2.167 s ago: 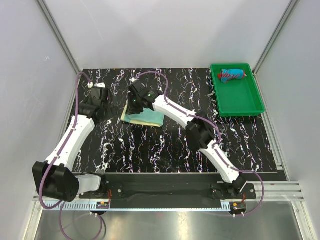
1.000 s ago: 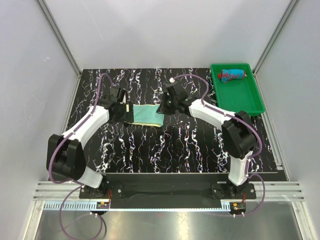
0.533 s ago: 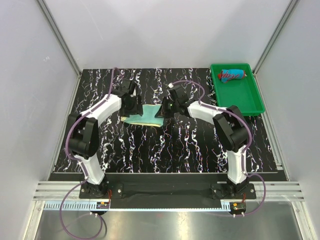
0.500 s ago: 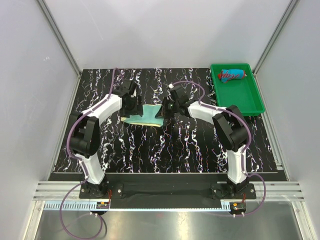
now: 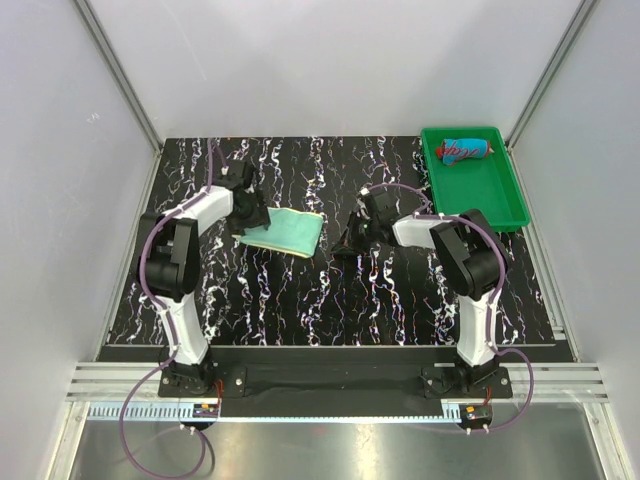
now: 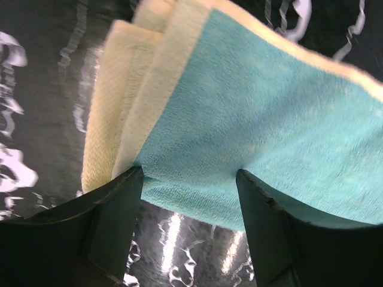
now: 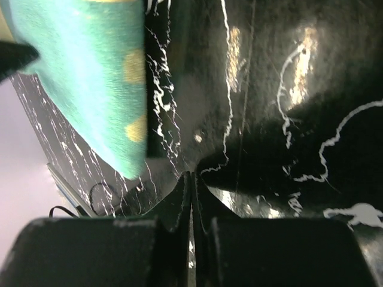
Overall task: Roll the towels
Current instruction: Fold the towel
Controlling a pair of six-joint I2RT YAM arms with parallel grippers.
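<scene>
The pale yellow and teal towel [image 5: 285, 232] lies folded flat on the black marbled table, with stacked yellow edges at its left end [image 6: 119, 89]. My left gripper [image 5: 247, 214] is open at that left end; in the left wrist view its fingertips [image 6: 128, 179] straddle the teal near edge [image 6: 257, 119] without closing on it. My right gripper [image 5: 350, 246] is shut on nothing, low over the table a little to the right of the towel, which shows at upper left in the right wrist view [image 7: 90, 72]. The red and blue towel [image 5: 466, 150] lies rolled in the green tray.
The green plastic tray [image 5: 480, 205] stands at the back right corner of the table. Both arms are folded far forward over the table's middle. White walls and metal rails close in the left, right and back sides.
My right gripper has let go of the towel's right edge and moved right and nearer. My left gripper has shifted from the towel's back edge to its left end. The towel lies flatter.
</scene>
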